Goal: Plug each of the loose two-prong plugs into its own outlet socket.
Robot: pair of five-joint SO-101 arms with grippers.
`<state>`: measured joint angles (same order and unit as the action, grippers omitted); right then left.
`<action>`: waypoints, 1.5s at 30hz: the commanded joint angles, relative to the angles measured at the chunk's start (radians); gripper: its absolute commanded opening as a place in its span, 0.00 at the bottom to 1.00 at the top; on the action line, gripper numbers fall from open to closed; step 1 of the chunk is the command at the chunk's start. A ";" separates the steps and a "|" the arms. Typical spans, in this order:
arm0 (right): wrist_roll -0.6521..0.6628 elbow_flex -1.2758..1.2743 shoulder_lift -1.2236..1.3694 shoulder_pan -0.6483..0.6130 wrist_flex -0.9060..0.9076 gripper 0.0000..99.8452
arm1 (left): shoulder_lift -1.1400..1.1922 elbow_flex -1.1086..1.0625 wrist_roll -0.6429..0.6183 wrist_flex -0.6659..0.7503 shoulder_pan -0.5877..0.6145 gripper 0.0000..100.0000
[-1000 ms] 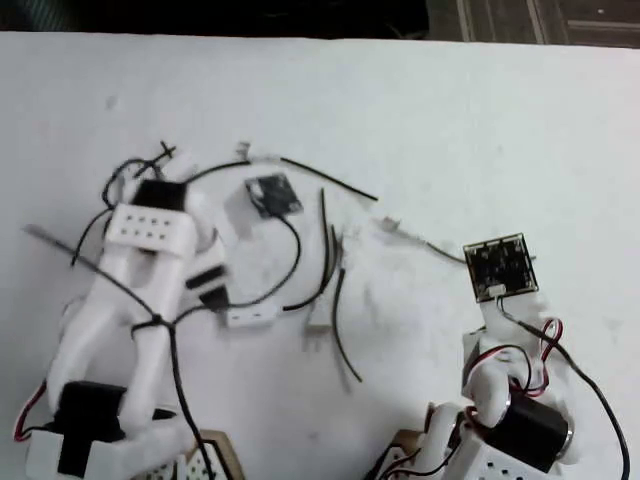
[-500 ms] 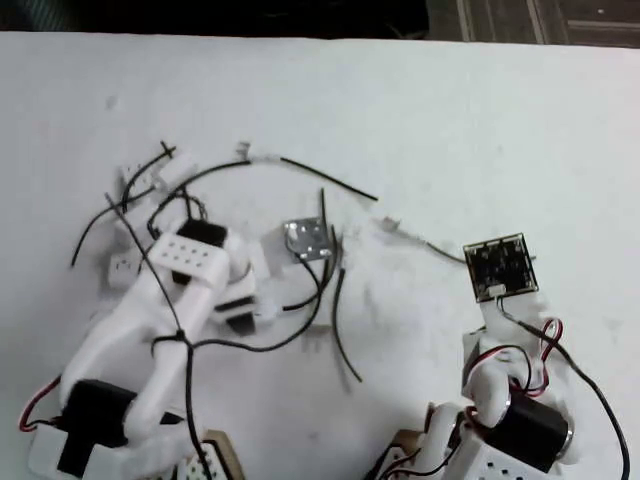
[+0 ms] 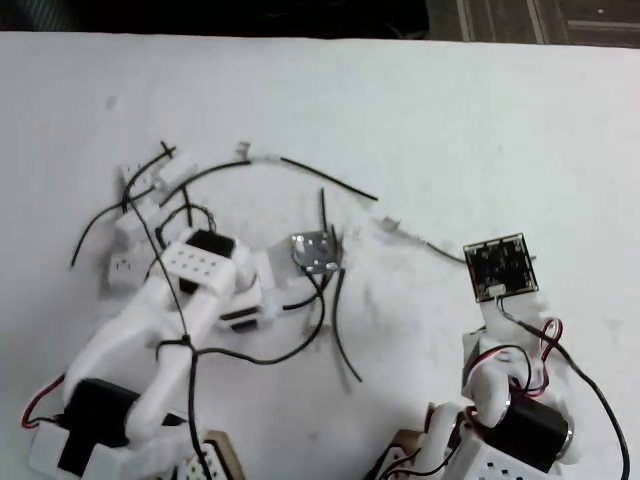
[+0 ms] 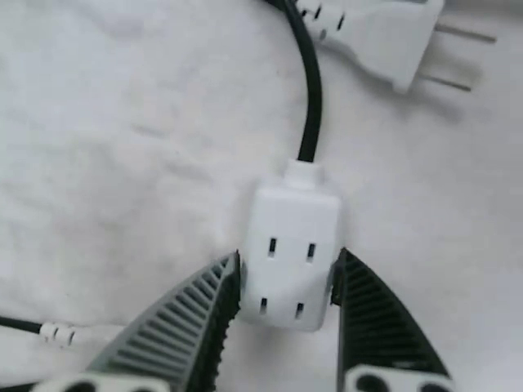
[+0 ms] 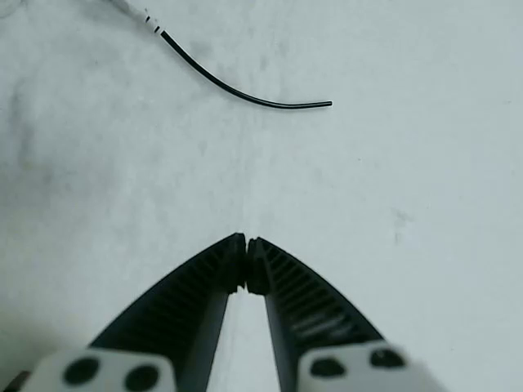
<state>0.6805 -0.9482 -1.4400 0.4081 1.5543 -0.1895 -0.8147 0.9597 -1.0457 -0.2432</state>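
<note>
Two-prong plug [image 4: 377, 37] partly beyond the left wrist view's edge, its rear end out of frame.

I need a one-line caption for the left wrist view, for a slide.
The left gripper holds a white outlet socket; a loose two-prong plug lies nearby, unplugged.

White table [image 3: 480, 110] covers most of high view, surface matte. Small grey mark [image 3: 111, 102] on it, toward far left corner. Beyond far edge, dark strip [image 3: 200, 15]; at right end of it, grey floor [image 3: 540, 18] with pale lines. At near edge, tan board [image 3: 216, 452] and second tan board [image 3: 402, 442], well apart. Faint smudge [image 5: 399, 219] on table in right wrist view.
</note>
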 commanded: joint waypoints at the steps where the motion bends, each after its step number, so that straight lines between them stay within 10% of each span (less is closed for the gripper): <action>1: 0.006 0.006 -0.008 -0.005 0.002 0.02 | 0.051 0.031 -0.003 -0.008 -0.028 0.14; 21: 0.006 0.006 -0.008 -0.004 0.002 0.02 | 0.091 0.296 -0.471 -0.046 0.067 0.02; 26: 0.006 0.005 -0.008 -0.001 0.002 0.02 | 0.091 0.259 -0.483 -0.044 0.065 0.03; 31: 0.006 0.005 -0.008 -0.002 0.002 0.02 | 0.082 0.233 -0.489 -0.057 0.068 0.27; 45: 0.006 0.054 0.001 -0.004 0.002 0.02 | -0.263 0.341 -0.437 -0.325 0.208 0.24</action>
<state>0.6805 -0.9467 -1.4400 0.4081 1.5543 -0.3000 -0.4925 0.5194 -1.3449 -0.1005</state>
